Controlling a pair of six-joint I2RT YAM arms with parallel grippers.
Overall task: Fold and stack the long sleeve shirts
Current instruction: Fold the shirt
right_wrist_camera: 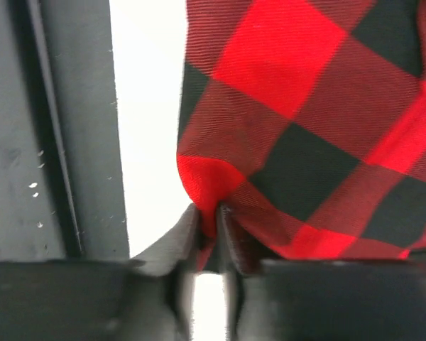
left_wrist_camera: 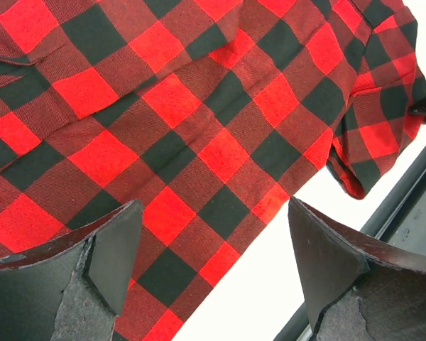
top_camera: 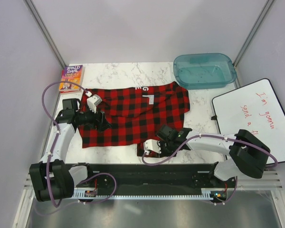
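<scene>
Here, the soft red-and-black buffalo-check long sleeve shirt (top_camera: 133, 114) lies spread flat across the middle of the white marble-patterned tabletop (top_camera: 123, 73). A bit of white lettering shows at its far edge. The left claw (top_camera: 99, 123) hangs well above the shirt's left part. In the left wrist view its two dark fingers (left_wrist_camera: 113, 249) stand wide apart with nothing between them, the check fabric and a strip of bare tabletop showing beneath. The right claw (top_camera: 151, 146) sits at the shirt's near edge, just beside the black rail (top_camera: 147, 173) along the front of the tabletop. In the right wrist view its fingers (right_wrist_camera: 188, 227) are pressed together on a small fold of the shirt's hem.

A translucent teal plastic bin (top_camera: 204, 83) stands at the far right. A white dry-erase board (top_camera: 251, 118) with red handwriting lies on the right. A colourful paperback book (top_camera: 72, 77) lies at the far left corner, just clear of the shirt.
</scene>
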